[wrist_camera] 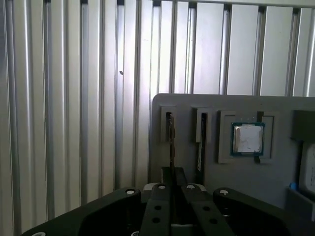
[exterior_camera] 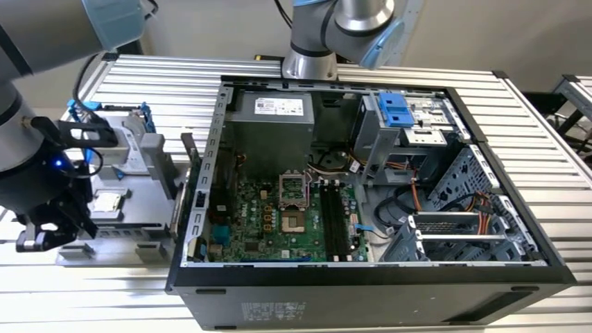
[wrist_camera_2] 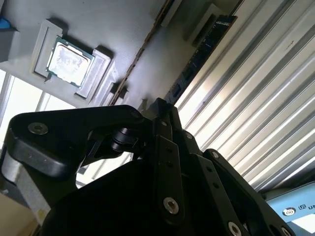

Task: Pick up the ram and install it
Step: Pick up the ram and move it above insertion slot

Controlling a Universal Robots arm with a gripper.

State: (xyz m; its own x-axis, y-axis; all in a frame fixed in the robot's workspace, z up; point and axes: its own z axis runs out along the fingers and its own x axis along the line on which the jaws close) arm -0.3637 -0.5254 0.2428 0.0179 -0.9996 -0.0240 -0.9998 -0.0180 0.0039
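In both wrist views two thin sticks are seen edge-on, one of them in a slot of a grey parts holder point(wrist_camera: 187, 105). One ram point(wrist_camera: 171, 135) runs straight into my gripper point(wrist_camera: 171, 173), whose fingers are shut on its thin edge now that it is lifted out of its slot. From the other side it is a thin brownish edge point(wrist_camera_2: 142, 51) leading to the gripper point(wrist_camera_2: 160, 105). The other stick point(wrist_camera: 202, 142), dark point(wrist_camera_2: 197, 61), stands one slot over. In the exterior view the gripper point(exterior_camera: 37, 239) is at the holder's near end point(exterior_camera: 120, 232), on the exterior view's left of the open computer case. The motherboard's black slots point(exterior_camera: 335, 222) lie inside the case.
A square silver processor chip point(wrist_camera: 247, 138) point(wrist_camera_2: 69, 59) point(exterior_camera: 109, 202) rests in a recess of the holder beside the sticks. A hard drive point(exterior_camera: 129, 149) stands further back on the holder. The case wall point(exterior_camera: 199, 201) rises beside the holder. A ribbed metal table point(wrist_camera: 74, 98) lies beneath.
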